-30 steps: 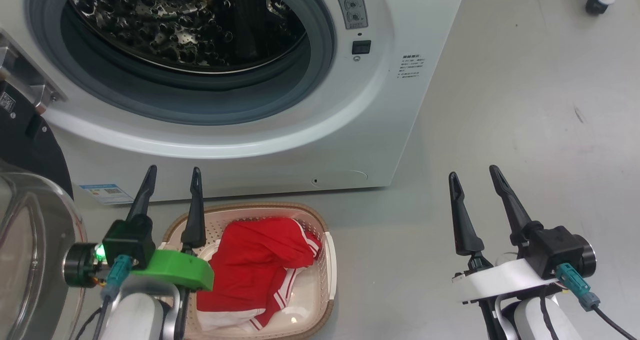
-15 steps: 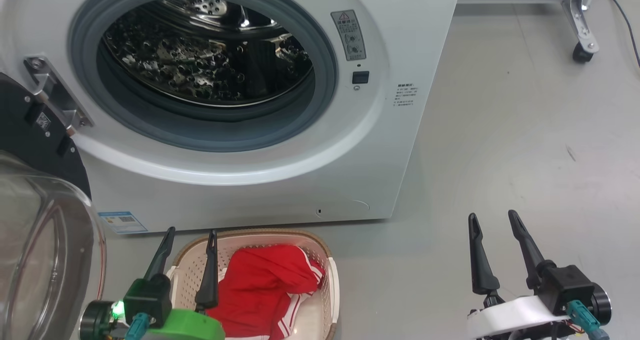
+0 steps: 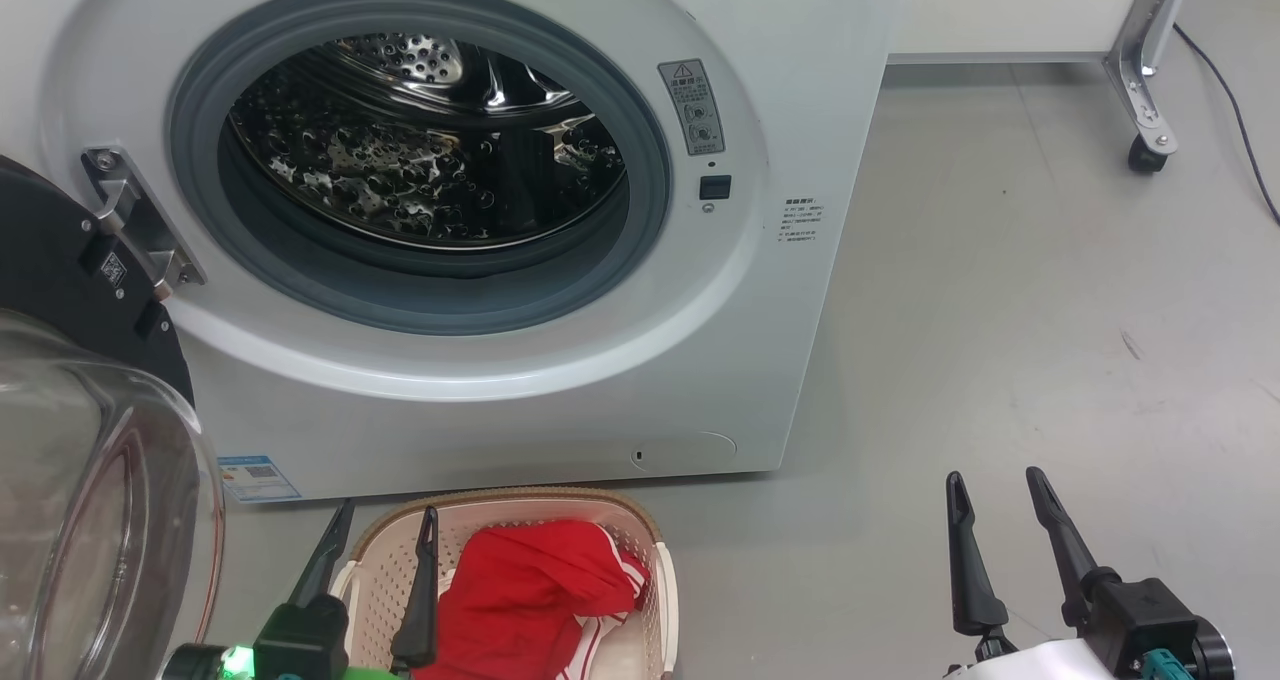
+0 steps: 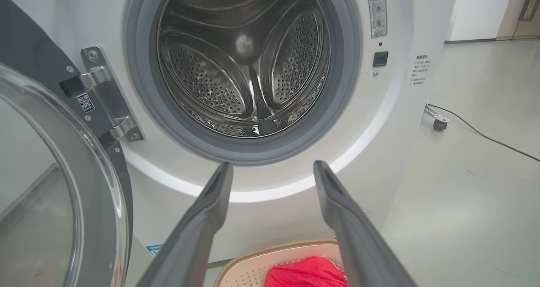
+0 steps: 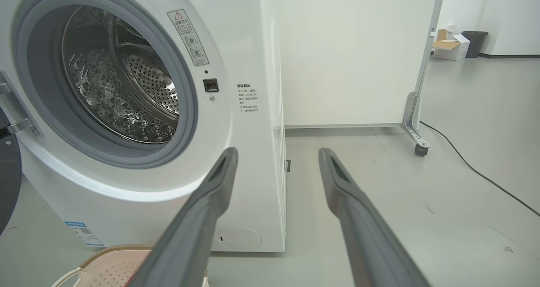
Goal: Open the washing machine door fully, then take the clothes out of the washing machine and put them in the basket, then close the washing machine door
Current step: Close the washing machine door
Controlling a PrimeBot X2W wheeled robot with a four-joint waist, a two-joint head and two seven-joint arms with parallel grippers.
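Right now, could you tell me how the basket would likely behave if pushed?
The basket looks like thin perforated plastic, so probably light, sliding easily on the smooth floor. The clothes inside likely add little weight; a high push might tip it.

The washing machine (image 3: 700,360) is viewed from above and in front by the head camera. Its drum (image 4: 249,67) is faced squarely and near from the left wrist, obliquely from the right wrist. The machine front and the basket (image 3: 520,495) rim are shared by all views.
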